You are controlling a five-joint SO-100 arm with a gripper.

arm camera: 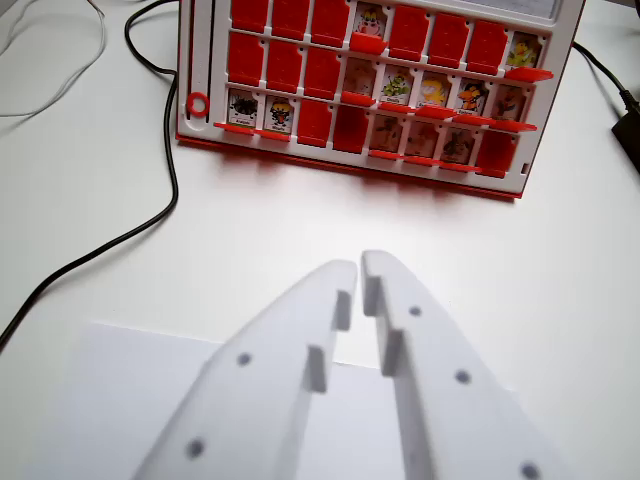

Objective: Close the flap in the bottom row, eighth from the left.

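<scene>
Wrist view, fingers [350,268] nearly together (empty), red board [375,85] beyond

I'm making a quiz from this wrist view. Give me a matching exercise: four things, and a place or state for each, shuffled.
Things:
1. red-and-white flap game board
2. black cable
3. white plastic gripper
4. small red ring on the board's frame

Places or states:
A. at the board's left edge
B. bottom centre, tips nearly together
C. across the top, on the white table
D. trailing down the wrist view's left side

Pairs: 1-C, 2-D, 3-B, 4-A
</scene>
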